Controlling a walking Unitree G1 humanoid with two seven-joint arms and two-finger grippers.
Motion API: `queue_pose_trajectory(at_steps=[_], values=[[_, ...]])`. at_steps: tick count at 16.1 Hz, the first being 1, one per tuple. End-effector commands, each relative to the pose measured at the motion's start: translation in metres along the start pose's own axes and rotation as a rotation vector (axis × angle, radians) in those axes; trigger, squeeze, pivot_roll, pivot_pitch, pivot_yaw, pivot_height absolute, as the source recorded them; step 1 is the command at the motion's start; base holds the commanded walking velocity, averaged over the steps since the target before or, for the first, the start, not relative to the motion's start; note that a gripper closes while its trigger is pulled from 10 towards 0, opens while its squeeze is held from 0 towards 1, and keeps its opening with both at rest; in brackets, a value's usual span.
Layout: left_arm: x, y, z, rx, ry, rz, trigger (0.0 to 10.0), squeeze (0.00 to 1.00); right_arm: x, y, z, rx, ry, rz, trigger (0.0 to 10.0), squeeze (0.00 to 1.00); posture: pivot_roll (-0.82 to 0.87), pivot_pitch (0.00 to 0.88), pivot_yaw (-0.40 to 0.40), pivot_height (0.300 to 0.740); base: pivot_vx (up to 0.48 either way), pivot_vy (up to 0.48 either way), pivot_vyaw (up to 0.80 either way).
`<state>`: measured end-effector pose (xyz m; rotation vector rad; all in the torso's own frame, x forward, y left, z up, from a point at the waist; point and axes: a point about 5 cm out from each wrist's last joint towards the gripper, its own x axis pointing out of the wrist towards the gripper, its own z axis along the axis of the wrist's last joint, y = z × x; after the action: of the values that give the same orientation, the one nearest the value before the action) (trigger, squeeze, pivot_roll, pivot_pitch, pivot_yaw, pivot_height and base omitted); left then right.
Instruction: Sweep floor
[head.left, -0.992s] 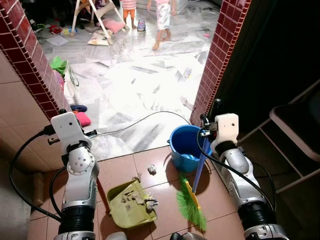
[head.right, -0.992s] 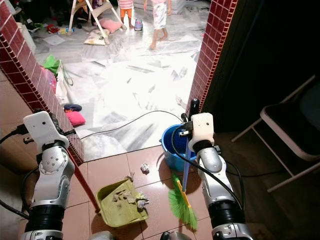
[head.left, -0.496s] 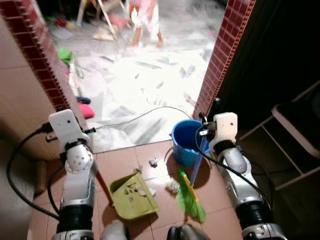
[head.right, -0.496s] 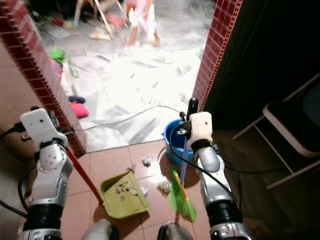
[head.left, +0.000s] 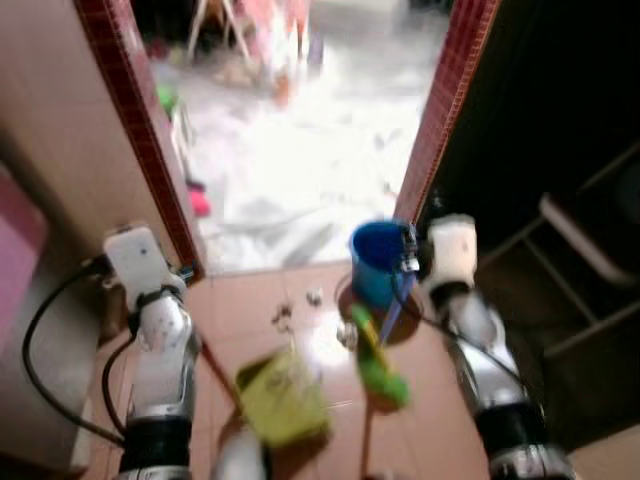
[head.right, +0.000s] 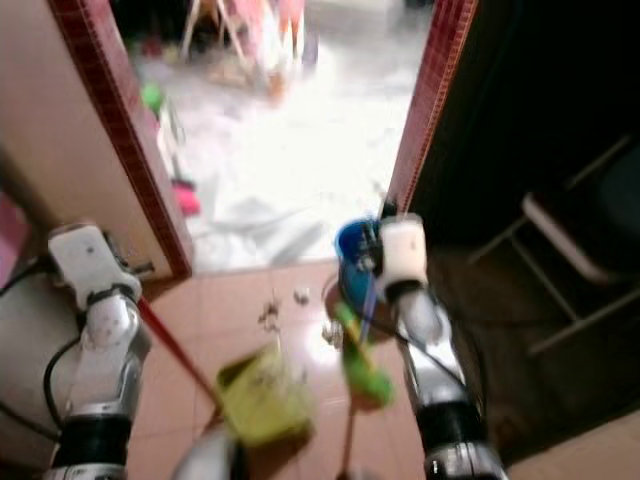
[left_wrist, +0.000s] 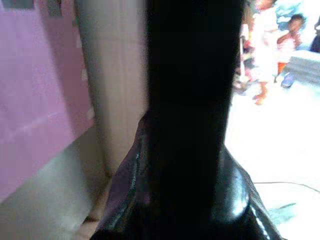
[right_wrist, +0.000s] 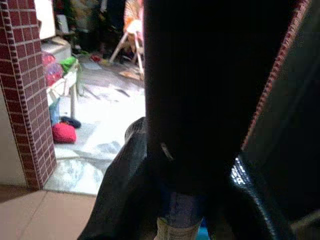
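Observation:
Both eye views are blurred. A green dustpan (head.left: 283, 405) with a red handle (head.left: 215, 368) hangs low over the brown tiles, and my left gripper (head.left: 183, 272) is shut on that handle. My right gripper (head.left: 408, 246) is shut on the blue handle (head.left: 392, 316) of a broom whose green bristles (head.left: 378, 372) rest on the floor just right of the dustpan. That blue handle (right_wrist: 181, 210) also shows between the black fingers (right_wrist: 210, 90) in the right wrist view. Small paper scraps (head.left: 315, 296) and a paper wad (head.left: 347, 335) lie on the tiles ahead of the dustpan.
A blue bucket (head.left: 378, 262) stands by the red brick pillar (head.left: 450, 110) beside the broom. A brick-edged wall (head.left: 135, 120) closes the left side of the doorway. A folding chair (head.left: 590, 250) stands at the right. People (left_wrist: 262, 50) stand far off on the white marble floor (head.left: 290, 160).
The whole picture has shifted and blurred, so the camera has moved. The broom head has swung left toward the dustpan. A paper wad now lies on the tiles beside the bristles.

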<state>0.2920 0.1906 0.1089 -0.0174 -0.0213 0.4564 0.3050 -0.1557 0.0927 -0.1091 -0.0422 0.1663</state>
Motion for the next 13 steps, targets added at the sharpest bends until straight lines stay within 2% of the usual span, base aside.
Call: queue_pose_trajectory(at_steps=[1, 4, 9, 11, 12, 13], values=[[0.005, -0.005, 0.014, 0.006, -0.06, -0.025, 10.0, 0.0, 0.003, 0.0, 0.001, -0.002, 0.007, -0.006, 10.0, 0.0, -0.05, 0.0, -0.021, 0.74, 0.0, 0.0, 0.0], [0.002, -0.008, 0.003, -0.098, 0.025, -0.056, 10.0, 0.0, 0.004, 0.0, 0.002, 0.0, 0.002, -0.003, 10.0, 0.0, -0.05, 0.0, -0.021, 0.74, 0.0, 0.0, 0.0], [0.004, -0.011, 0.018, -0.071, -0.058, -0.065, 10.0, 0.0, 0.006, -0.003, 0.005, -0.014, -0.013, -0.013, 10.0, 0.0, -0.04, 0.0, -0.021, 0.74, 0.0, 0.0, 0.0], [0.005, -0.01, 0.021, -0.072, -0.062, -0.064, 10.0, 0.0, 0.005, -0.007, 0.006, -0.048, -0.021, -0.05, 10.0, 0.0, -0.04, 0.0, -0.021, 0.74, 0.0, 0.0, 0.0], [0.007, -0.005, 0.032, -0.036, -0.116, -0.021, 10.0, 0.0, 0.004, -0.016, 0.006, -0.104, -0.009, -0.117, 10.0, 0.0, -0.05, 0.0, -0.018, 0.74, 0.0, 0.0, 0.0], [0.009, -0.001, 0.038, -0.024, -0.144, 0.006, 10.0, 0.0, 0.004, -0.019, 0.001, -0.112, 0.024, -0.135, 10.0, 0.0, -0.05, 0.0, -0.018, 0.74, 0.0, 0.0, 0.0]])
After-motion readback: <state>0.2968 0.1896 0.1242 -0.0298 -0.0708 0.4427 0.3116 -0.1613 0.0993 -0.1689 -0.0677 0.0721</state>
